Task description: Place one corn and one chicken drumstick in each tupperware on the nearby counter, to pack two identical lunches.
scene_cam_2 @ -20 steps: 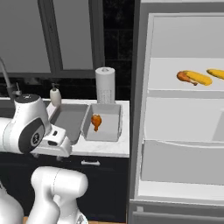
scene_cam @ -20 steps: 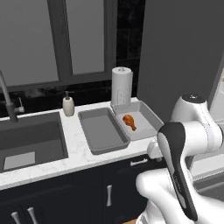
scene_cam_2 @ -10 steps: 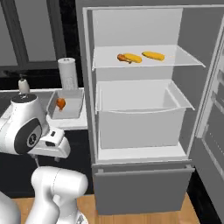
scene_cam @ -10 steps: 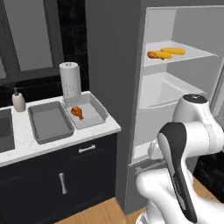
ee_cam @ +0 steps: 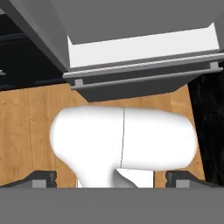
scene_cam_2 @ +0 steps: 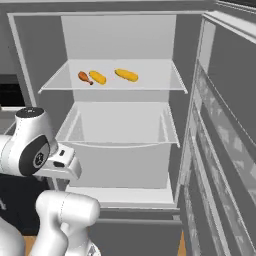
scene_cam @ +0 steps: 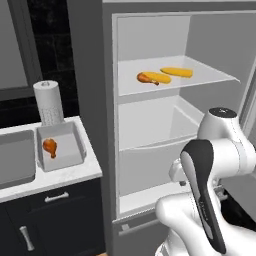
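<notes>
On the open fridge's upper shelf (scene_cam: 210, 76) a reddish-brown chicken drumstick (scene_cam: 144, 78) (scene_cam_2: 84, 77) lies close beside one corn (scene_cam: 160, 77) (scene_cam_2: 98, 77). A second corn (scene_cam: 176, 72) (scene_cam_2: 126, 75) lies apart to its right. At the left, on the white counter (scene_cam: 62, 176), the shorter tupperware (scene_cam: 75, 150) holds another drumstick (scene_cam: 49, 146). The longer tupperware (scene_cam: 15, 157) beside it looks bare. My gripper (ee_cam: 113, 177) is open with nothing between its fingers; it hangs low and points down at the wooden floor before the fridge's base.
A paper towel roll (scene_cam: 48, 102) stands behind the containers. The fridge has a wide drawer (scene_cam_2: 117, 130) under the shelf, and its open door (scene_cam_2: 225, 150) stands along the right. Dark cabinets (scene_cam: 45, 220) sit below the counter.
The whole picture has shifted: the base has driven right, from the sink and counter to the open fridge. The food and containers have not moved. The gripper stays open.
</notes>
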{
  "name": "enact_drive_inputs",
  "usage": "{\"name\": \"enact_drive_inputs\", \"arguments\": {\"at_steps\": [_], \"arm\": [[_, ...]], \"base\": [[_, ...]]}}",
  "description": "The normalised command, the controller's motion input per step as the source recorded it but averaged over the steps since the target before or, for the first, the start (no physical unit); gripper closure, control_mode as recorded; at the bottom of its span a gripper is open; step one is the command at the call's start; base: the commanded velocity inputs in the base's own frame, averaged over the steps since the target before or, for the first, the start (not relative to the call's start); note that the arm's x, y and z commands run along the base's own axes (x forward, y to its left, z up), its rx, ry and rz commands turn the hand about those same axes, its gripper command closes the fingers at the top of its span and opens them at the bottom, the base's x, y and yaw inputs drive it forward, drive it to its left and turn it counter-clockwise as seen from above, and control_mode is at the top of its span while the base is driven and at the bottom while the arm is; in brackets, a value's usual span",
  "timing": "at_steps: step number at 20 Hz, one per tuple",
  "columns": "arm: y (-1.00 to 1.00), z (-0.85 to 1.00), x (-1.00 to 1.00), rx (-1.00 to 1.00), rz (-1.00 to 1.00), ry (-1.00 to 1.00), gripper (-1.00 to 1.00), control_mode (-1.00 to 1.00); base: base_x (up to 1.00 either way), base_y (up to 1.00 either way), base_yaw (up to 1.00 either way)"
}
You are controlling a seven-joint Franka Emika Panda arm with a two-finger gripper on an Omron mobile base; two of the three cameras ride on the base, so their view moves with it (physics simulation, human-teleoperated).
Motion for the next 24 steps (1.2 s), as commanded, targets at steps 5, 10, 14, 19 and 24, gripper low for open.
{"name": "enact_drive_inputs", "arguments": {"at_steps": [5, 10, 14, 19, 24], "arm": [[0.00, 0.00, 0.00, 0.00, 0.00, 0.00, -1.00, 1.00], [0.00, 0.00, 0.00, 0.00, 0.00, 0.00, -1.00, 1.00], [0.00, 0.00, 0.00, 0.00, 0.00, 0.00, -1.00, 1.00], [0.00, 0.00, 0.00, 0.00, 0.00, 0.00, -1.00, 1.00], [0.00, 0.00, 0.00, 0.00, 0.00, 0.00, -1.00, 1.00]], "base": [[0.20, -0.44, 0.14], [0.16, -0.30, 0.19], [0.65, -0.62, 0.21], [0.51, -0.19, 0.07], [0.39, 0.00, 0.00]]}}
